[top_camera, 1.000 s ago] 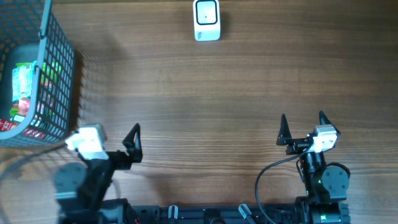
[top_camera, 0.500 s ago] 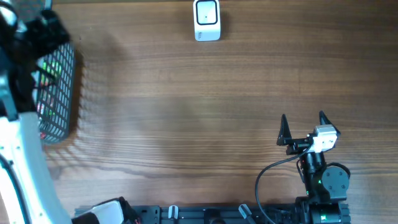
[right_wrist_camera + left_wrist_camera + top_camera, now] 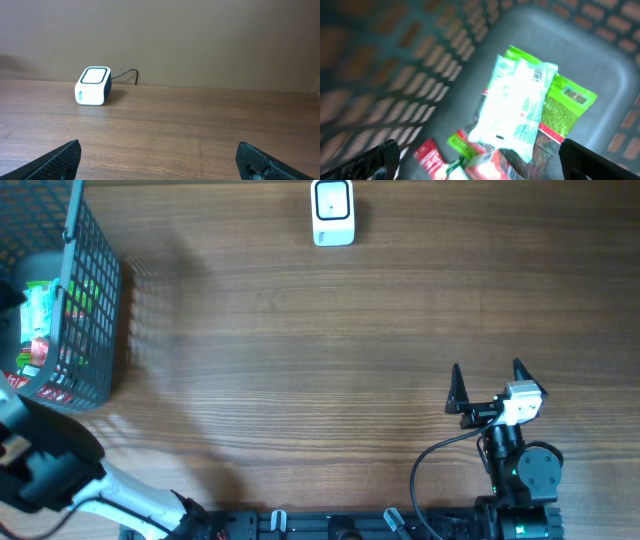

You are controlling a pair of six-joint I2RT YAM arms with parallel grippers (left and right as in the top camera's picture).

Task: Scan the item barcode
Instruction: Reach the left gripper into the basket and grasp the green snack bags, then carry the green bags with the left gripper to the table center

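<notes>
Far-left basket is showing dark grey lattice. Packets inside are showing white-mint, lime green and red. Far scanner is showing white, dark-bordered top. Table is showing brown woodgrain.

Interior of the grey mesh basket, blurred. A pale green-and-white packet lies tilted over a bright green packet, with a red packet at lower left. The left gripper's dark fingertips sit at both lower corners, spread wide, holding nothing.

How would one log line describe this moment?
left gripper: open above snack packets in basket | right gripper: open, idle | scanner: untouched
</notes>
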